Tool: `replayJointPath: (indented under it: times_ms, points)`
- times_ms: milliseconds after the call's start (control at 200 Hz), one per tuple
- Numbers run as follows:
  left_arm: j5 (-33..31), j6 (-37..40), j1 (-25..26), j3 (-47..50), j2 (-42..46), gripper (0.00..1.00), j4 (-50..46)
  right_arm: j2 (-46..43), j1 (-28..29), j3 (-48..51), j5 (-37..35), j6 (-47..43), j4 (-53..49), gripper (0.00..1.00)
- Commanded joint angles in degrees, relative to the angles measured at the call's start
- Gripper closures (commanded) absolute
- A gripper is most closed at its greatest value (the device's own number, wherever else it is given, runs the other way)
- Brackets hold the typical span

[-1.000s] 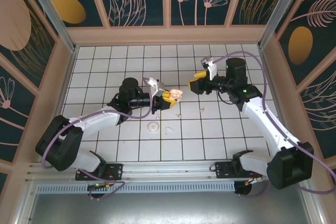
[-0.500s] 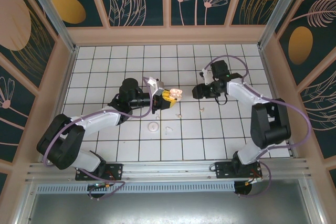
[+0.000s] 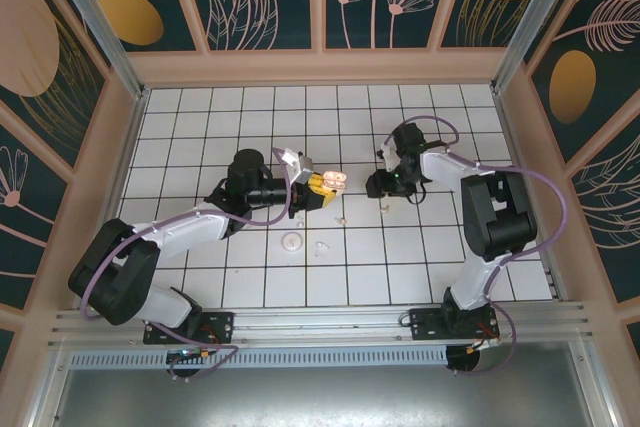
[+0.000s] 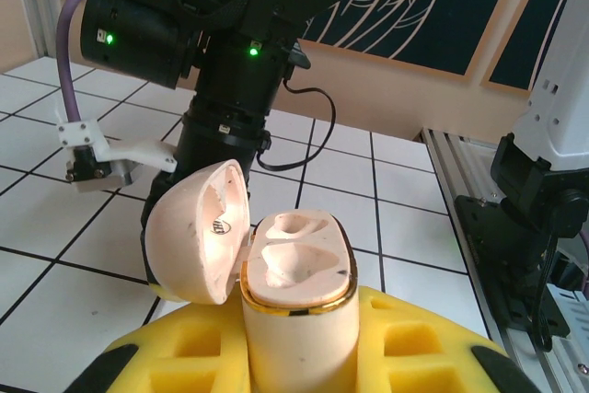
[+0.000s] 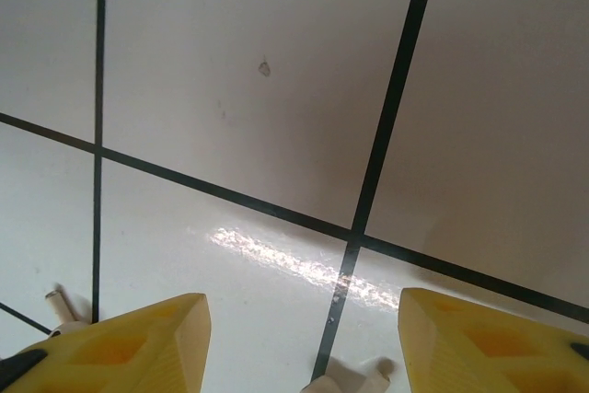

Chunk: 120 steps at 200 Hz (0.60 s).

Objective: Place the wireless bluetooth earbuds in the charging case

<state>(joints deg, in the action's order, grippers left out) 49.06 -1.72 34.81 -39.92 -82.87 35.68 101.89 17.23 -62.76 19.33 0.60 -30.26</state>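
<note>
The case (image 4: 296, 296) is smooth, pale pink plastic with round corners and a shiny gold ring round its top. It stands up straight with its open top facing up, and it has two curvy hollows inside. In the left wrist view the oval top runs longways from 6 to 12 o'clock. Its lid (image 4: 196, 232) is flipped open and leans out to 9 o'clock. The left gripper (image 3: 322, 183) pinches the case tight between soft yellow foam pads (image 4: 423, 347), up above the middle of the white tiled floor (image 3: 200, 127). The left arm bends at the elbow and reaches toward 3 o'clock.

A tiny pale bud (image 3: 340, 219) lies on the floor at 6 o'clock from the case. A second bud (image 3: 320, 247) lies lower, and a third bud (image 3: 384, 210) lies at 4 o'clock. A flat white disc (image 3: 292, 240) lies at 7 o'clock.

The right arm folds back on itself, and the right gripper (image 5: 304, 319) points down at the tiles. Its yellow fingers (image 5: 129, 342) are spread wide. One bud (image 5: 342, 380) sits low between them and touches neither.
</note>
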Motion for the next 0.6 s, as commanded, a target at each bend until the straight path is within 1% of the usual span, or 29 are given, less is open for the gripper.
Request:
replayJointPath:
  times_ms: [0, 155, 280, 596]
  points:
    - [0.88, 1.23, -0.35, -1.57, 1.2, 0.83, -0.61, 1.19, 0.29, -0.3, -0.23, 0.8, -1.22, 0.43]
    - [0.58, 2.13, -0.4, -1.74, 1.37, 0.83, -1.63, 1.98, 0.74, -0.09, -2.41, 0.94, -2.65, 0.44]
    - [0.53, 2.49, -0.39, -2.05, 1.46, 0.84, -2.31, 2.07, 0.89, 0.34, -1.35, 0.85, -3.63, 0.46]
    - [0.16, 3.52, -0.35, -2.35, 1.74, 0.84, -3.89, 1.15, 1.1, 2.89, -0.17, 1.19, -6.38, 0.49]
